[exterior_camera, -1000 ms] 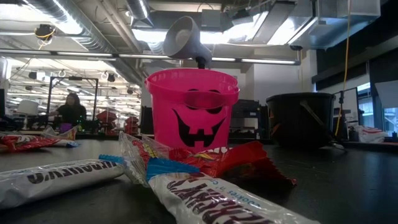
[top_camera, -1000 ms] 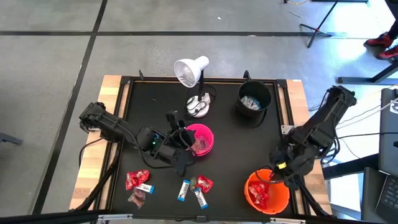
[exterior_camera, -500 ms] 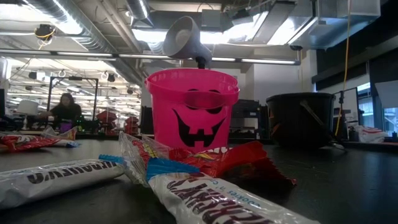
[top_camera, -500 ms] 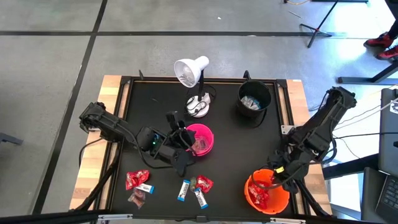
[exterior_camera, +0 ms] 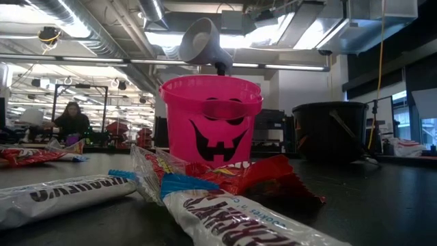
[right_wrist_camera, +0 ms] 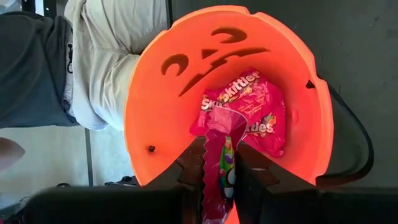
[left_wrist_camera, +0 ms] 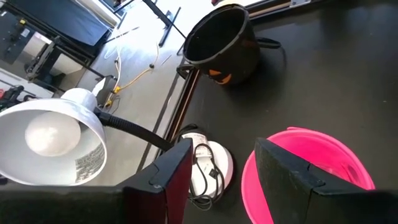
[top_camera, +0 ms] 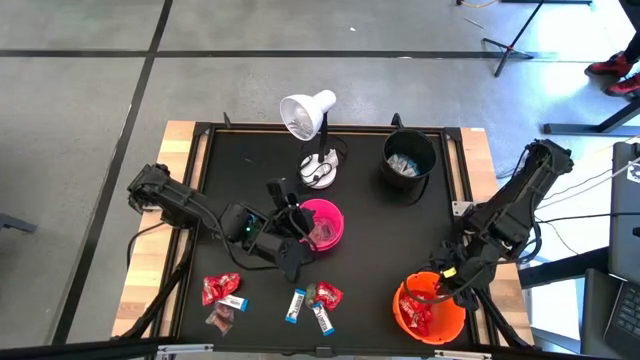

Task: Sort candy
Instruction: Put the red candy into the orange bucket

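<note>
Right now the right gripper (right_wrist_camera: 219,163) hangs over the orange bucket (top_camera: 405,305) at five o'clock, clamped on a red packet (right_wrist_camera: 217,134). Left gripper (left_wrist_camera: 217,171) – fingers apart, empty – sits by the pink bucket (top_camera: 330,215); loose candy (top_camera: 300,302) lies toward six.

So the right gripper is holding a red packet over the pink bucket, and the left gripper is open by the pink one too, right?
Not quite: the right gripper holds the red packet over the orange bucket, not the pink one, as the right wrist view shows. The left gripper is indeed open by the pink bucket.
</note>
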`<state>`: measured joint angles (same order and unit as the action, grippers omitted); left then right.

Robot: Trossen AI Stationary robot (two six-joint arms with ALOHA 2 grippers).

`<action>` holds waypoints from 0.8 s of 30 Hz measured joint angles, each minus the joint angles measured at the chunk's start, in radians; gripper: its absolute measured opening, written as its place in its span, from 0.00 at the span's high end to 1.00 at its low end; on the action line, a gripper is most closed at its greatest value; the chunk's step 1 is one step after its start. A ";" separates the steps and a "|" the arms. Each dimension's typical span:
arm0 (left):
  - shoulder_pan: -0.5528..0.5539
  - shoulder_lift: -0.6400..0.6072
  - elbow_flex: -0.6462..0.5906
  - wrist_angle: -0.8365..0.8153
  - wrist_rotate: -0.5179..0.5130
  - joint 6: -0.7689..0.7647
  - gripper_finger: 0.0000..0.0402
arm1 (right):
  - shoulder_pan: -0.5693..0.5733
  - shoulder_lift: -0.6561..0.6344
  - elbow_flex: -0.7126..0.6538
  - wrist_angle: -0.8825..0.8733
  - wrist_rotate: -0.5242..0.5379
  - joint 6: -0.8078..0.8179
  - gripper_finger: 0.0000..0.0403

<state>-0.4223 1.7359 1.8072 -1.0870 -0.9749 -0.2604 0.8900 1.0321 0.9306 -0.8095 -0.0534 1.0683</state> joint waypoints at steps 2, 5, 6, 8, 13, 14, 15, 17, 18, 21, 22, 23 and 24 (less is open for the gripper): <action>-0.004 0.000 0.000 0.000 0.000 -0.001 0.59 | 0.000 -0.002 0.000 -0.010 0.000 0.000 0.85; -0.007 0.000 0.000 0.006 -0.008 -0.008 0.59 | 0.000 -0.004 0.000 -0.027 -0.006 0.000 0.85; -0.007 0.000 0.000 0.006 -0.009 -0.019 0.59 | 0.000 -0.005 0.000 -0.030 -0.012 -0.001 0.85; -0.006 0.000 0.000 0.006 -0.009 -0.027 0.59 | 0.000 -0.004 0.000 -0.030 -0.018 -0.001 0.85; -0.006 0.000 0.000 0.005 -0.009 -0.026 0.59 | 0.000 -0.004 0.000 -0.022 -0.019 0.000 0.82; -0.006 0.000 0.000 0.005 -0.009 -0.026 0.59 | 0.000 -0.004 0.000 -0.022 -0.019 -0.001 0.80; -0.007 0.000 0.000 0.005 -0.009 -0.026 0.59 | 0.000 -0.004 0.000 -0.017 -0.019 -0.001 0.77; -0.006 0.000 0.000 0.005 -0.008 -0.026 0.59 | 0.000 -0.004 0.000 -0.001 -0.019 -0.008 0.71; -0.006 0.000 0.000 0.005 -0.009 -0.027 0.59 | 0.000 -0.004 0.000 0.003 -0.019 -0.020 0.68; -0.006 0.000 0.000 0.005 -0.008 -0.026 0.59 | 0.000 -0.004 0.000 0.033 -0.020 -0.054 0.58; -0.006 0.000 0.000 0.005 -0.008 -0.026 0.59 | 0.000 -0.004 0.000 0.040 -0.021 -0.057 0.55; -0.006 0.000 0.000 0.005 -0.008 -0.026 0.59 | 0.000 -0.004 0.000 0.040 -0.020 -0.058 0.52; -0.006 0.000 0.000 0.005 -0.008 -0.026 0.59 | 0.000 -0.004 0.000 0.040 -0.015 -0.059 0.49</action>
<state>-0.4286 1.7359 1.8072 -1.0824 -0.9833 -0.2867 0.8898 1.0279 0.9302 -0.7694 -0.0680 1.0097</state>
